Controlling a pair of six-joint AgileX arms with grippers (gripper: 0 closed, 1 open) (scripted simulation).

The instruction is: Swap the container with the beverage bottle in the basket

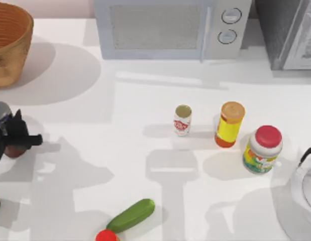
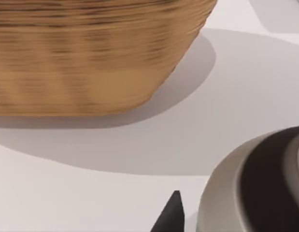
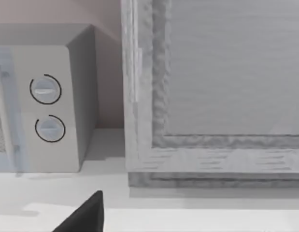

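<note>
Left gripper (image 1: 14,136) at table's left edge, pinching bottle (image 1: 13,149), basket (image 1: 12,47) beyond it. Container (image 1: 182,120) stands mid-table. Best set bottle down upright, well apart from basket. Right arm parked right.

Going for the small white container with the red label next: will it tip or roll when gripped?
The container stands upright on a flat base, so it probably won't roll unless knocked over. It is short and narrow, likely light, so an off-centre nudge may tip it. The yellow tube stands apart, leaving room.

Matte black angular left gripper (image 1: 17,134), dark arm housing
</note>
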